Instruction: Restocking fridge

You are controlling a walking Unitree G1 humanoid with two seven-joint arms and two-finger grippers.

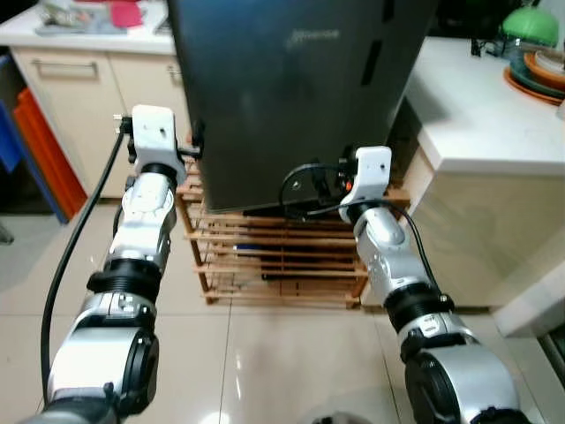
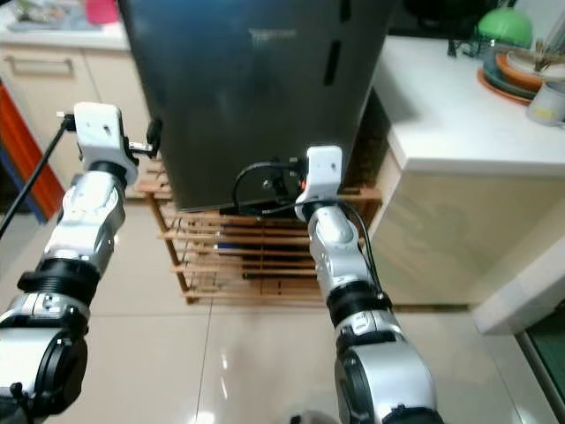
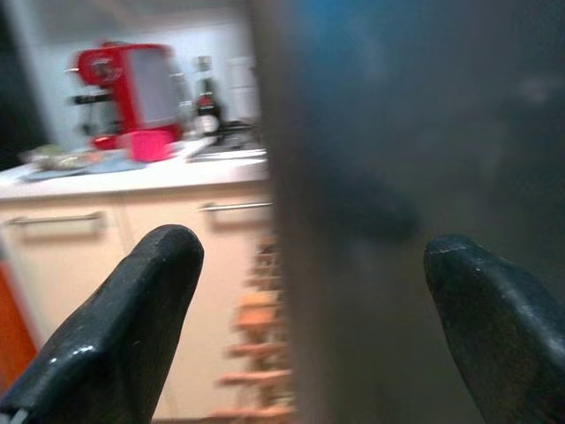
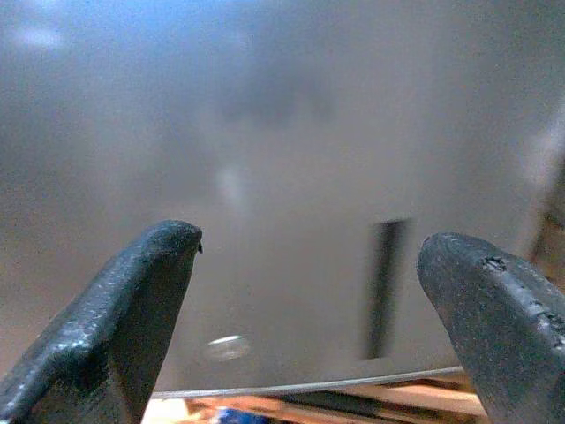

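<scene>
Dark grey fridge (image 1: 291, 97) at upper centre of frame, door shut, standing on a slatted wooden rack (image 1: 274, 256) over glossy beige floor tiles (image 1: 265, 362). White tabletop (image 1: 477, 115) at right, dishes (image 1: 538, 66) in the upper right corner. Left claw (image 3: 305, 291) spread at the fridge's left edge; right claw (image 4: 309, 291) spread, facing its lower front.

The fridge (image 1: 291, 97) is a dark grey, upright box with its door closed and a faint logo near the top of the front. It stands on a low wooden slatted rack (image 1: 274, 256), just beside a white desk (image 1: 481, 124) on its right.
</scene>
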